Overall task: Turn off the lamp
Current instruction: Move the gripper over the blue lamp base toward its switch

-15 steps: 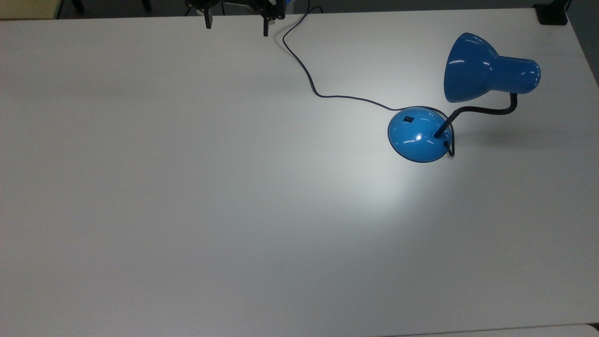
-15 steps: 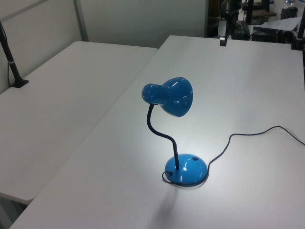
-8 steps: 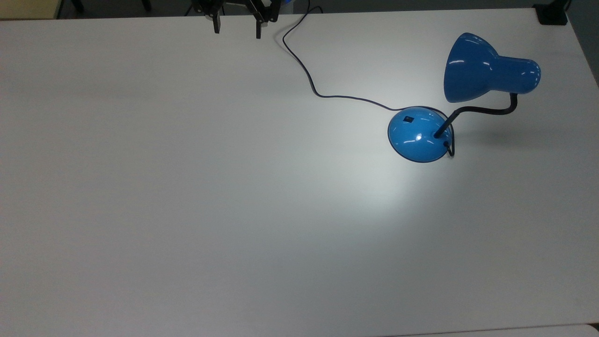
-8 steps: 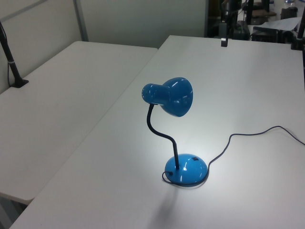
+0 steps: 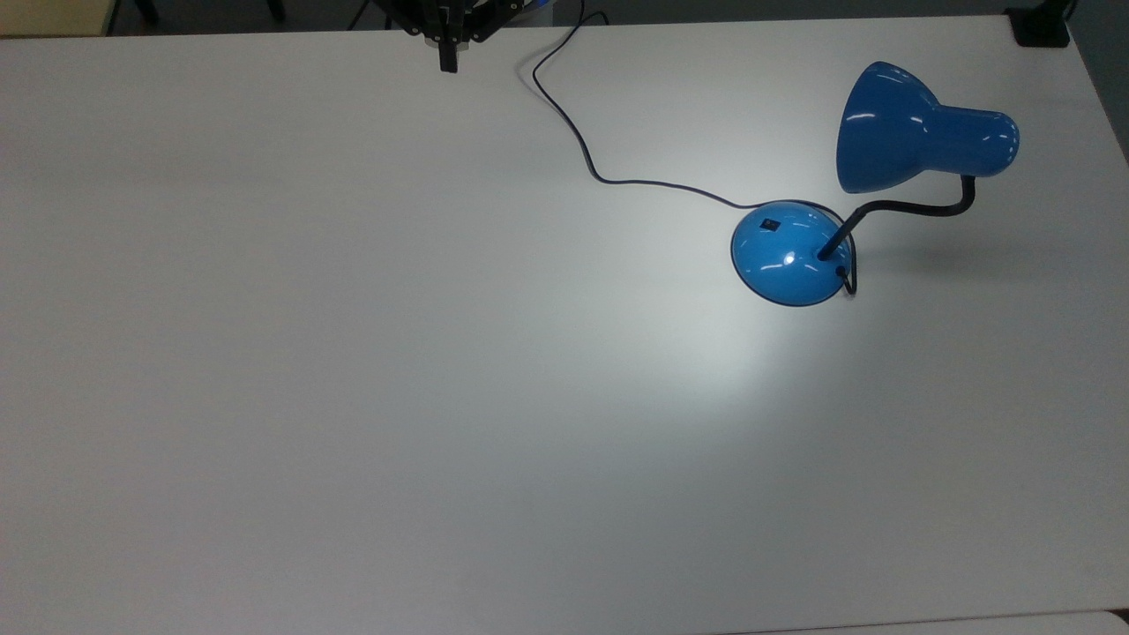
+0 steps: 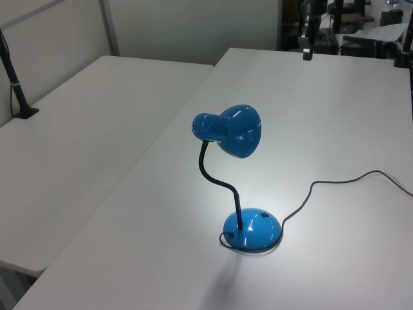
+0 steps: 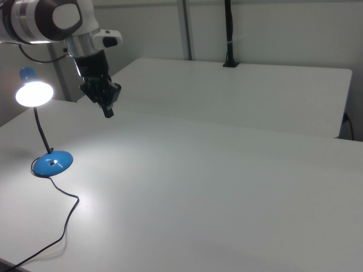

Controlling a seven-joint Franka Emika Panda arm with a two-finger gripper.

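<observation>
The lamp [image 5: 789, 253] stands on the white table at the top view's right, its blue shade [image 5: 917, 141] on a bent black neck. It is lit: the shade's mouth [image 7: 34, 93] glows and a bright pool lies on the table. A small black switch [image 5: 772, 224] sits on the round base. The dark cord [image 5: 582, 154] runs to the table's far edge. My gripper [image 5: 448, 60] hangs shut and empty above that far edge, well to the top view's left of the lamp. It also shows as the gripper [image 7: 108, 110] in the right view and the gripper [image 6: 308, 51] in the left view.
A second white table [image 6: 77, 129] adjoins on the left view's left, with a black clamped post [image 6: 16, 84] at its edge. Another black clamp [image 5: 1041, 26] sits at the top view's upper right corner. Wide bare tabletop [image 5: 353, 353] lies between the gripper and the lamp.
The gripper's fingers have closed from wide apart to touching. The lamp and cord have not moved, and the lamp stays lit.
</observation>
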